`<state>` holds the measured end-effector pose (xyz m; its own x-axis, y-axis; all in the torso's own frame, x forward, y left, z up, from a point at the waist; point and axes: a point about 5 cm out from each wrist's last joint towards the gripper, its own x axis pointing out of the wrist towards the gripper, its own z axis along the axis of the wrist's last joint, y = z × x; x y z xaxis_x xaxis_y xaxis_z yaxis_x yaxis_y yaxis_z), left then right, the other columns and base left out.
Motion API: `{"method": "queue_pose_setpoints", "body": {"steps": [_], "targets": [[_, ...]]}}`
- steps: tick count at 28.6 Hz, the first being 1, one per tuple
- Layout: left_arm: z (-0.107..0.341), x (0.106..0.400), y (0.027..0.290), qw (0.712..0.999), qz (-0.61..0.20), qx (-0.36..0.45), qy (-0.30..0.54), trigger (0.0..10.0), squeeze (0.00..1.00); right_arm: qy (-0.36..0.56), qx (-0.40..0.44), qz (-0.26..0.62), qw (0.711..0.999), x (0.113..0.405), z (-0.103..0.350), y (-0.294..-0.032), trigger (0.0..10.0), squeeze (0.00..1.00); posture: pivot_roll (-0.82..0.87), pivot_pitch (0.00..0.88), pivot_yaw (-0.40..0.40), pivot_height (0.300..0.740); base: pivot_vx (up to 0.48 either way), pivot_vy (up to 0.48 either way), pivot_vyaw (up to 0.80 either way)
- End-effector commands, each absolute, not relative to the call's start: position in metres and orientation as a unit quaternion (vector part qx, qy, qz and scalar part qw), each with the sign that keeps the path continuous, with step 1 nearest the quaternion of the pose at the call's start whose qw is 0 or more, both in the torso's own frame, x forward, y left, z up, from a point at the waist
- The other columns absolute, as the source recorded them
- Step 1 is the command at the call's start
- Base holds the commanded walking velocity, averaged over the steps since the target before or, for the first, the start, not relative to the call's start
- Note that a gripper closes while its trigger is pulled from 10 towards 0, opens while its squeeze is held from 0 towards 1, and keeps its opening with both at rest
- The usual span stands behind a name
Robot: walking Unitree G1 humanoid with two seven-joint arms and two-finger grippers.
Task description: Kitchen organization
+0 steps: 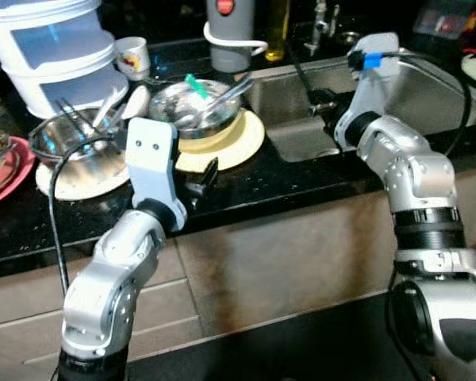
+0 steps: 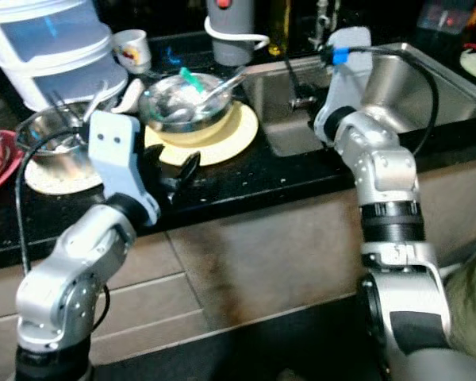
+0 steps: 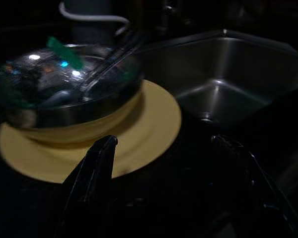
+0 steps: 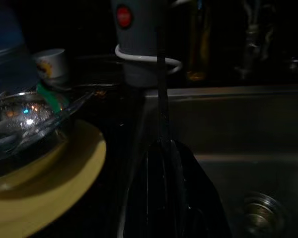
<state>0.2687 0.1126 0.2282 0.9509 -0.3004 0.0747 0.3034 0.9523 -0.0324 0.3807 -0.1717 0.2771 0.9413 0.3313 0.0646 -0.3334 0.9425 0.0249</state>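
A steel bowl (image 1: 194,107) holding utensils and a green-handled item sits on a yellow plate (image 1: 242,143) on the black counter. My left gripper (image 1: 200,178) hovers low at the plate's near edge, fingers (image 3: 97,163) open and nothing between them. My right gripper (image 1: 317,101) is over the left rim of the steel sink (image 1: 428,87). It is shut on a thin dark rod-like utensil (image 4: 162,94) that sticks up from its tips (image 4: 161,144).
A second steel bowl (image 1: 67,139) with utensils rests on a white plate, a red plate (image 1: 4,171) beside it. White stacked containers (image 1: 51,48), a mug (image 1: 133,57) and a grey appliance (image 1: 230,32) line the back. Drawers lie below the counter edge.
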Motion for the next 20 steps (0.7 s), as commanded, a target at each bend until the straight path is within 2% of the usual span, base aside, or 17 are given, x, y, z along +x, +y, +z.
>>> {"method": "queue_pose_setpoints", "body": {"steps": [1,13,17,20], "targets": [[0.2231,0.2704,0.1144,0.989,-0.148,-0.020,-0.020,10.0,0.00,-0.031,0.017,0.175,0.984,0.3802,0.2753,-0.1691,10.0,0.00,0.01,0.037,0.006,0.740,0.000,-0.371,0.00],[0.2232,0.2712,0.1133,0.988,-0.148,-0.023,-0.023,10.0,0.00,-0.040,0.013,0.188,0.981,0.3789,0.2773,-0.1641,10.0,0.00,0.01,0.037,0.004,0.740,0.000,-0.371,0.80],[0.2215,0.2721,0.1136,0.989,-0.145,-0.023,-0.024,10.0,0.00,-0.039,0.013,0.170,0.985,0.3803,0.2762,-0.1659,10.0,0.00,0.00,0.035,0.005,0.740,0.000,-0.331,0.00],[0.2184,0.2747,0.1200,0.992,-0.123,-0.032,-0.026,10.0,0.00,-0.034,0.016,0.162,0.986,0.3813,0.2732,-0.1657,10.0,0.00,0.00,0.034,0.005,0.740,0.000,0.000,0.00]]}}
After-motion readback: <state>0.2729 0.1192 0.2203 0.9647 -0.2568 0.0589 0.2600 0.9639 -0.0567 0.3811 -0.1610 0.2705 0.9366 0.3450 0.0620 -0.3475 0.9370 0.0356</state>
